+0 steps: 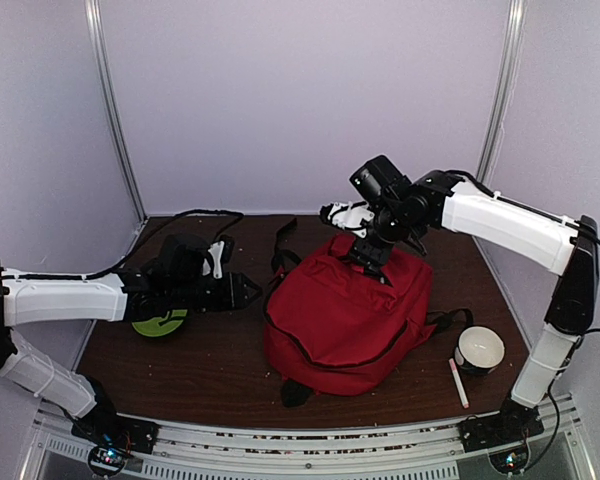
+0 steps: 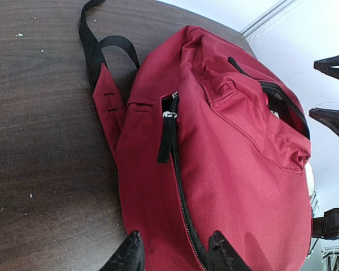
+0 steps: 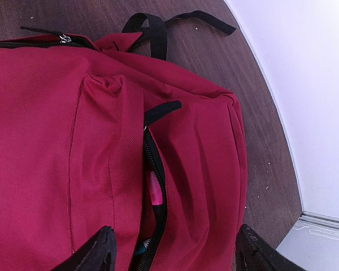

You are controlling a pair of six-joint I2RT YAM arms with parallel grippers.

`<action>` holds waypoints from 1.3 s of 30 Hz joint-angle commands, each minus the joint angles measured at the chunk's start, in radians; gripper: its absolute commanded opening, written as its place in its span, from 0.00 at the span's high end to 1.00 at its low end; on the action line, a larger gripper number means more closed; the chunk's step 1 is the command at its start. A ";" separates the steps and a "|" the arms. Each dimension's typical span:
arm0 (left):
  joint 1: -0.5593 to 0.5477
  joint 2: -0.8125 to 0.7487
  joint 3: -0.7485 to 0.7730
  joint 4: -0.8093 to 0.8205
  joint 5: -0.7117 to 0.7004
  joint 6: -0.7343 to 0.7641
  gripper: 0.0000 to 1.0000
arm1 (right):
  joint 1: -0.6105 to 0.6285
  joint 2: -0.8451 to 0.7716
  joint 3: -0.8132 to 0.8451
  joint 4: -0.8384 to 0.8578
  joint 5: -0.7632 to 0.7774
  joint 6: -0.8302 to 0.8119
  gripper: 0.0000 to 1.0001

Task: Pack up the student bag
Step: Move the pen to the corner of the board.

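Note:
The red student bag (image 1: 345, 310) lies in the middle of the table, straps toward the back. My left gripper (image 1: 245, 292) is open and empty at the bag's left side; in the left wrist view (image 2: 178, 254) its fingertips straddle the closed black zipper (image 2: 183, 203) on the bag (image 2: 237, 169). My right gripper (image 1: 370, 255) is open above the bag's back end. In the right wrist view (image 3: 175, 248) its fingers stand wide over a partly open pocket zip of the bag (image 3: 45, 141), where a pink item (image 3: 156, 189) shows inside.
A green disc (image 1: 160, 322) lies under the left arm. A white cup (image 1: 478, 350) and a white pen (image 1: 459, 382) sit at the front right. Black straps (image 1: 283, 245) trail toward the back.

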 commanded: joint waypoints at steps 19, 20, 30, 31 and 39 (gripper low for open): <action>0.005 -0.024 -0.021 0.036 -0.018 0.012 0.58 | -0.060 0.073 0.028 -0.070 -0.019 -0.013 0.33; 0.004 -0.023 -0.017 0.036 -0.017 0.014 0.58 | -0.060 0.029 0.017 -0.102 -0.078 -0.015 0.33; 0.004 0.017 0.028 0.025 -0.012 0.040 0.58 | -0.069 -0.417 -0.453 -0.332 -0.234 -0.390 0.30; 0.004 0.023 0.034 0.025 -0.008 0.041 0.58 | -0.068 -0.451 -0.509 -0.362 -0.239 -0.465 0.31; 0.005 0.047 0.045 0.033 0.001 0.035 0.58 | 0.079 -0.663 -0.817 -0.427 -0.123 -0.816 0.28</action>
